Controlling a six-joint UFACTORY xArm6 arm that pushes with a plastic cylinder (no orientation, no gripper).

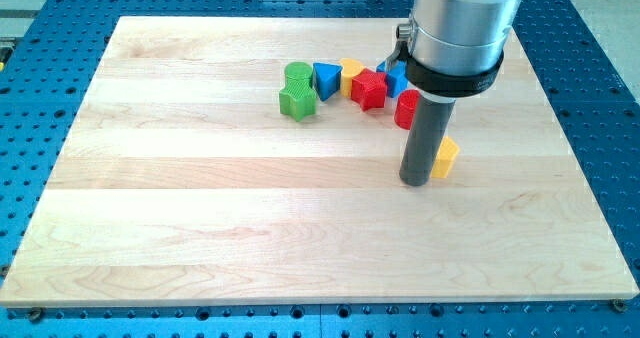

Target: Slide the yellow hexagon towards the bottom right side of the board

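Observation:
The yellow hexagon lies on the wooden board, right of centre. Its left part is hidden behind my dark rod. My tip rests on the board just to the left of the hexagon, touching it or very close to it. A red block sits just above the hexagon, partly hidden by the rod.
A cluster sits near the board's top centre: two green blocks, a blue triangle, a yellow block, a red star-like block and a blue block. The arm's silver body hangs above them at the right.

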